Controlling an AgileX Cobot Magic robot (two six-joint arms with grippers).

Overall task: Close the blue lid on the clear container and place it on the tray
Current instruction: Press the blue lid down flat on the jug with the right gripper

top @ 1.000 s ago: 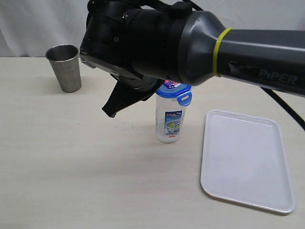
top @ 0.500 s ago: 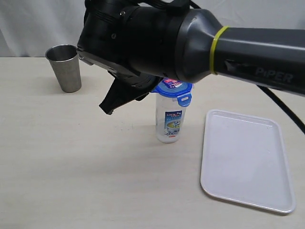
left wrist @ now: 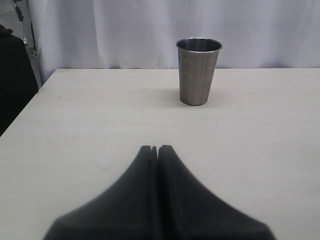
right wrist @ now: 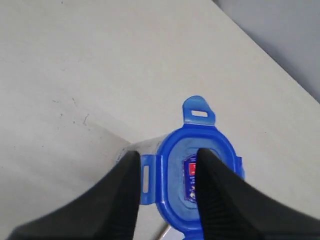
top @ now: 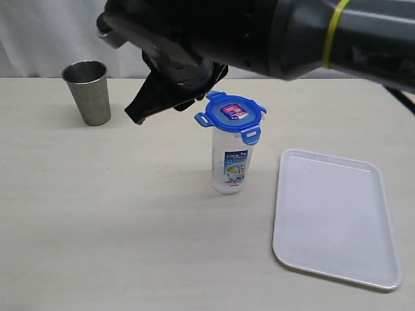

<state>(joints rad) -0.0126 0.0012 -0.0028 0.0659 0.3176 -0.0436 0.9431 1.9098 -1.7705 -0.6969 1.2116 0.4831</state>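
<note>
1. The clear container (top: 231, 165) stands upright on the tabletop (top: 97, 227). It is near the left edge of the tray (top: 334, 220), not touching it and not on it.
2. The blue lid (top: 231, 115) sits on top of the container, with its sticker (top: 232, 111) facing up. Its flaps (top: 251, 135) stick outward rather than lying down against the container's wall.
3. The right end effector (right wrist: 167, 156) hangs over the lid with its two fingers (right wrist: 125, 200) moderately apart and nothing gripped. In the right wrist view the lid shows through the gap between them. Whether a finger touches the lid cannot be made out.
4. The left end effector (left wrist: 157, 150) has its fingers pressed together with nothing between them. It is well above the tabletop and points toward the steel cup (left wrist: 198, 70).
5. The cup stands upright at the far left of the tabletop, well apart from the container.
6. The tray lies flat on the right side of the tabletop.
</note>
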